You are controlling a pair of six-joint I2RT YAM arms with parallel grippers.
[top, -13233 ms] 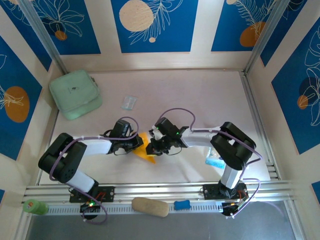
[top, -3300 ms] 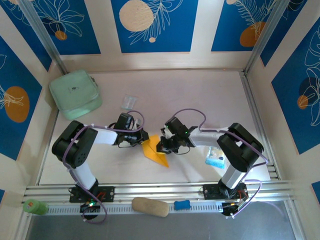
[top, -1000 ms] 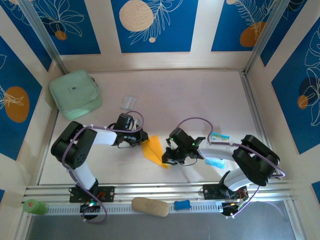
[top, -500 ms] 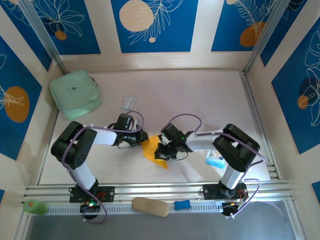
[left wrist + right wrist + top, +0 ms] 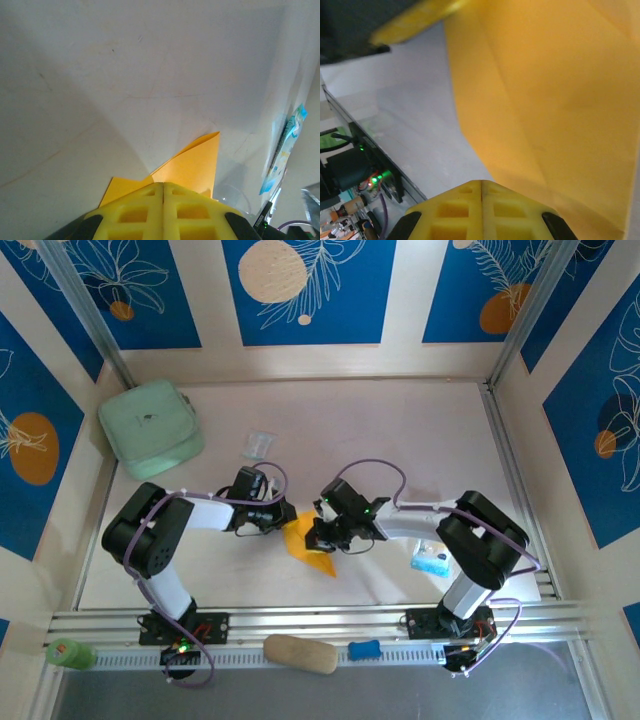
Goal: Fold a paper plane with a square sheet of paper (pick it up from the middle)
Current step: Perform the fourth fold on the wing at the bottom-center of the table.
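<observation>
Top external: folded orange-yellow paper [image 5: 311, 558] on surface [image 5: 400, 440] | left pincer [image 5: 285, 517] clenched, touching its edge | right pincer [image 5: 322, 537] clenched over it

It was a robot-lab test booth: blue leaf-printed wall panels [image 5: 310, 290] enclosed a pale table [image 5: 400, 430]; aluminium rails [image 5: 320, 620] lined its near edge; aluminium posts [image 5: 85, 315] braced the corners

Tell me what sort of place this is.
Most likely a robot test booth in a lab. A pale table is boxed in by blue patterned wall panels. The left arm and right arm are bolted to a metal rail at its near edge, working on orange paper.
</observation>
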